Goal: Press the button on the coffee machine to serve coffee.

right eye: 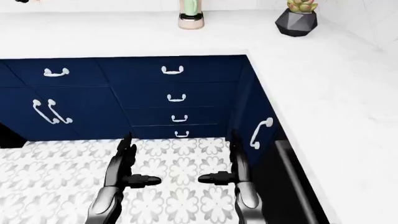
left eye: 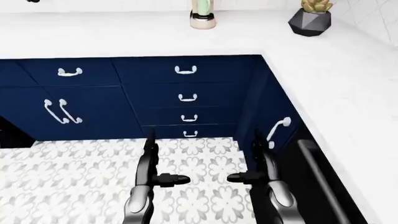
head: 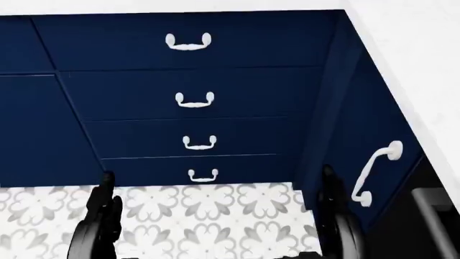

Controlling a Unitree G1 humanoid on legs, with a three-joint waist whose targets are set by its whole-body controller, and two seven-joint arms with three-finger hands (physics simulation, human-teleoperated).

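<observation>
No coffee machine or button shows in any view. I look down into a kitchen corner. My left hand [left eye: 163, 163] hangs low over the patterned floor at the bottom of the left-eye view, fingers straight and thumb pointing inward, open and empty. My right hand [left eye: 248, 161] mirrors it a little to the right, also open and empty, close to the navy cabinet side. Both also show as dark shapes at the bottom of the head view.
A white counter [left eye: 124, 37] runs along the top and down the right side. On it stand a pale green and pink vessel [left eye: 202, 16] and a succulent in a dark faceted pot [left eye: 310, 19]. Navy drawers [left eye: 186, 98] with white handles are below. A black appliance front [left eye: 314, 179] is at the lower right. The floor [left eye: 74, 177] is tiled.
</observation>
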